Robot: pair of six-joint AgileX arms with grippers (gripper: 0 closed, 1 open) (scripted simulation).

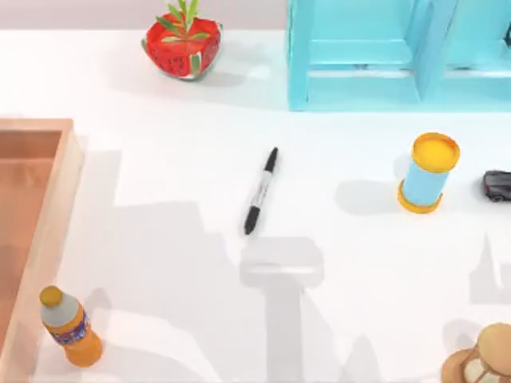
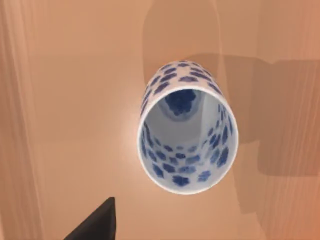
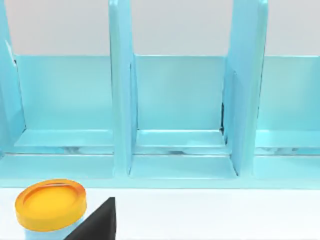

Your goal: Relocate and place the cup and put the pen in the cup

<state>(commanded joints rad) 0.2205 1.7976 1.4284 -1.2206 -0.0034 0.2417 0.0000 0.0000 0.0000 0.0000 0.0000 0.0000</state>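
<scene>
While on its side on wood, white cup [image 2: 187, 127] bears blue blotches.

— What lies on the white table [image 1: 160, 239]?
— A pen [image 1: 261, 191] mid-table, an orange bottle [image 1: 70, 327] front left beside a wooden tray [image 1: 68, 171], a strawberry-shaped pot [image 1: 182, 41], a blue rack [image 1: 375, 80], and a light-blue cylinder [image 1: 429, 173] at right.
</scene>
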